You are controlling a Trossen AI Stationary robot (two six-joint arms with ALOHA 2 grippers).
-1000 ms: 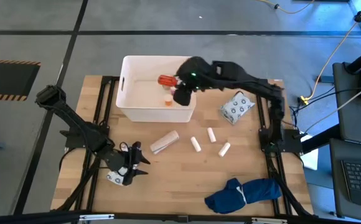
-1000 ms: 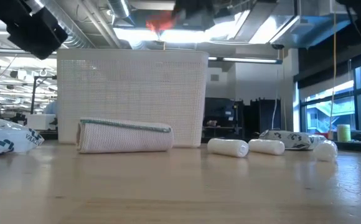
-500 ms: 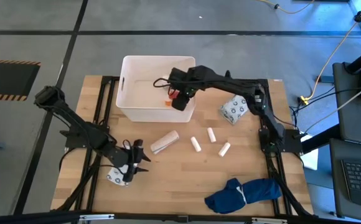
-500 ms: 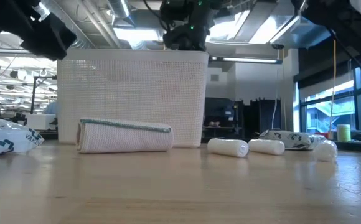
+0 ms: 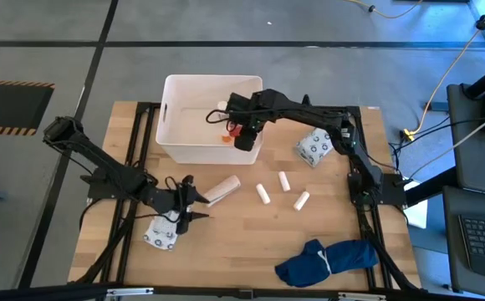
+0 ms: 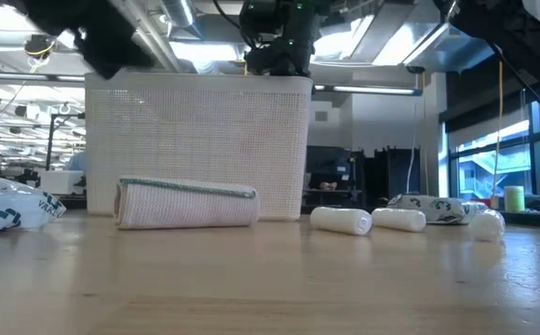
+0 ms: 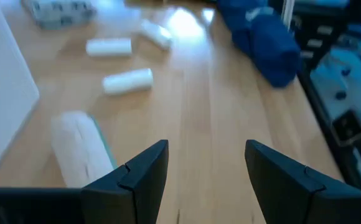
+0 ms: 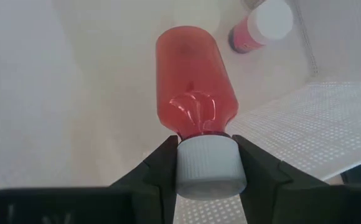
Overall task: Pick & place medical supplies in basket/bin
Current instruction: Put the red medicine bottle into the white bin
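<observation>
Table [image 5: 251, 226]: left pincer [image 5: 189, 199] advanced

Red bottle [image 8: 196, 84], white cap, hangs tilted inside the white tub [image 5: 172, 144], above a small orange bottle [image 8: 259, 26] on the tub floor. On the table: tan roll [image 5: 221, 190] just beside the tub, three white cylinders [image 5: 263, 194], and two printed packets [image 5: 316, 145], well apart.

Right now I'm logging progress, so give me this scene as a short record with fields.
right gripper: over the white tub, shut on the white cap of a red bottle
already in tub: small orange bottle with white cap
left gripper: open, empty, near the bandage roll
loose on table: three white cylinders, two printed packets
also there: blue cloth bundle
</observation>
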